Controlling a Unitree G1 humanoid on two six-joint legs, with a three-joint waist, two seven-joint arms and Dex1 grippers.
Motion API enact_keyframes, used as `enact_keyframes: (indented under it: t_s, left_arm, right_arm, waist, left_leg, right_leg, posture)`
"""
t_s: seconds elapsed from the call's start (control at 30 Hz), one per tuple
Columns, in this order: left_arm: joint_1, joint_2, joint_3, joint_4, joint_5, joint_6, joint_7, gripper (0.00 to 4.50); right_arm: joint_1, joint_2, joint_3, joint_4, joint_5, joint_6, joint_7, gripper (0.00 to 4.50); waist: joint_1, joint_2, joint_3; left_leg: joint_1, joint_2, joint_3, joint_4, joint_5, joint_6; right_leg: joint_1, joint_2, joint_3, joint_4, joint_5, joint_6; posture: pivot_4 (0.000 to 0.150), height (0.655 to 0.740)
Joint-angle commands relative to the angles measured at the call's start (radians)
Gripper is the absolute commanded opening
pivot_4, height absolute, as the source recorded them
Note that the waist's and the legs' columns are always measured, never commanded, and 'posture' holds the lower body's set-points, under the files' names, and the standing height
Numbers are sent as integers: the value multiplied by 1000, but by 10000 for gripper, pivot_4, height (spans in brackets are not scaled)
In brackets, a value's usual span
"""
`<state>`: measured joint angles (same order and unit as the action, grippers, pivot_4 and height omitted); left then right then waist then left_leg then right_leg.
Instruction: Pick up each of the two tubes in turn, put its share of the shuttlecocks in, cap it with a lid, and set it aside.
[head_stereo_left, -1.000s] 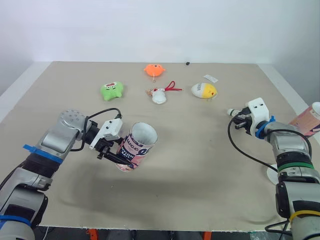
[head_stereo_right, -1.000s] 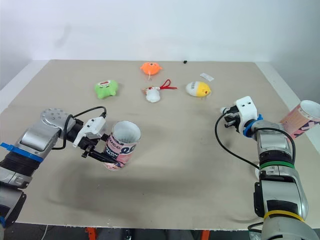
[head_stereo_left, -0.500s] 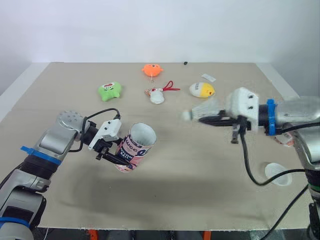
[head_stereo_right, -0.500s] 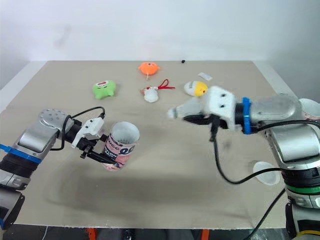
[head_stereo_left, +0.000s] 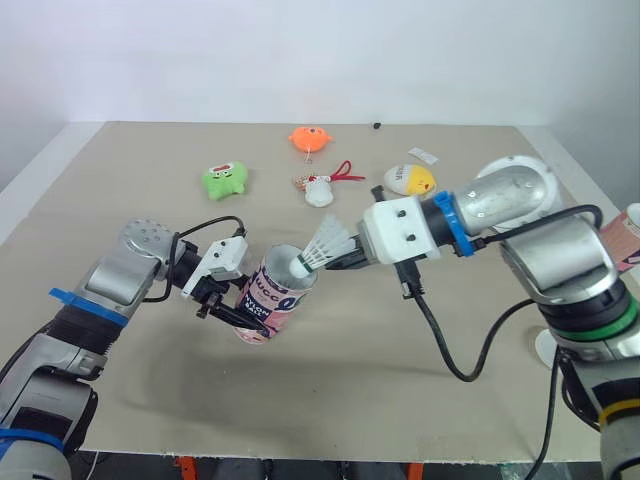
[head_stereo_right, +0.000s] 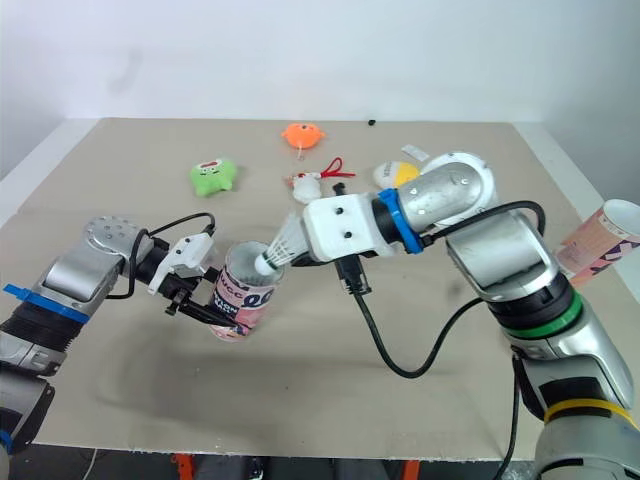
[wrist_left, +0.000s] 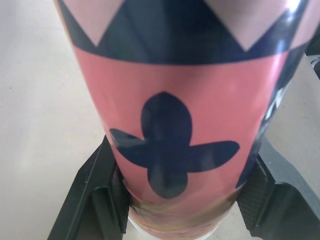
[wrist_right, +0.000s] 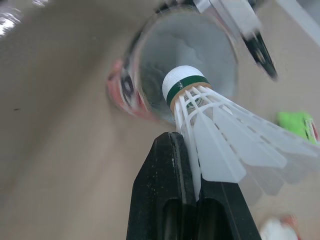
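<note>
Shuttlecock (head_stereo_left: 325, 243) poised at tube (head_stereo_left: 272, 298) mouth
Right pincer (wrist_right: 189, 150) pinches its skirt, likely light and crushable; left pincer (head_stereo_left: 236, 308) clamps the stiff-looking tube.

The shuttlecock (head_stereo_left: 325, 245) partly blocks the tube (head_stereo_left: 265, 300) mouth; bare table (head_stereo_left: 330, 385) nearer the robot gives free passage.

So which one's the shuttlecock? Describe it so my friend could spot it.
Over the beige table, towards its left front, the left pincer grips a tilted pink-and-black tube. At that tube's open mouth, pinched by the right pincer, is the shuttlecock. Unlike the yellow toy behind it, it's a white feathered cone with a green-banded round tip.
</note>
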<state>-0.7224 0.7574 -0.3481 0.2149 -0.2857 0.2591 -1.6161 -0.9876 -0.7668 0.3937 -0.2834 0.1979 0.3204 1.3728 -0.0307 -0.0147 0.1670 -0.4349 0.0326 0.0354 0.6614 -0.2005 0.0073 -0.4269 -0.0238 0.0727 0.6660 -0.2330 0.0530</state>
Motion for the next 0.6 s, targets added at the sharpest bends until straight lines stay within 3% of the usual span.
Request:
enact_keyframes:
  t_s: [0.03, 0.17, 0.43, 0.6]
  left_arm:
    - [-6, 5, 8, -15, 7, 6, 2, 23859]
    - [-3, 6, 11, -19, 7, 10, 2, 23859]
    - [-2, 2, 13, -19, 8, 10, 2, 23859]
    - [0, -4, 16, -21, 9, 11, 2, 23859]
  right_arm:
    - [-43, 8, 19, 17, -57, -66, 32, 500]
    - [-76, 48, 62, 71, -135, -116, 25, 500]
    - [-120, 108, 15, 94, -38, -71, 100, 30026]
    - [-106, 47, -100, 83, 102, 20, 172, 30026]
  waist:
    - [3, 0, 0]
    - [5, 0, 0]
    - [6, 0, 0]
    - [7, 0, 0]
  left_leg:
    - [0, 0, 0, 0, 0, 0]
    - [0, 0, 0, 0, 0, 0]
    - [3, 3, 1, 0, 0, 0]
    - [2, 3, 1, 0, 0, 0]
  right_leg:
    - [0, 0, 0, 0, 0, 0]
    - [0, 1, 0, 0, -1, -1]
    - [1, 3, -1, 1, -1, -5]
    - [1, 2, -1, 1, 1, -3]
  posture:
    - [1500, 7400]
    - [1500, 7400]
    - [1500, 7400]
    - [1500, 7400]
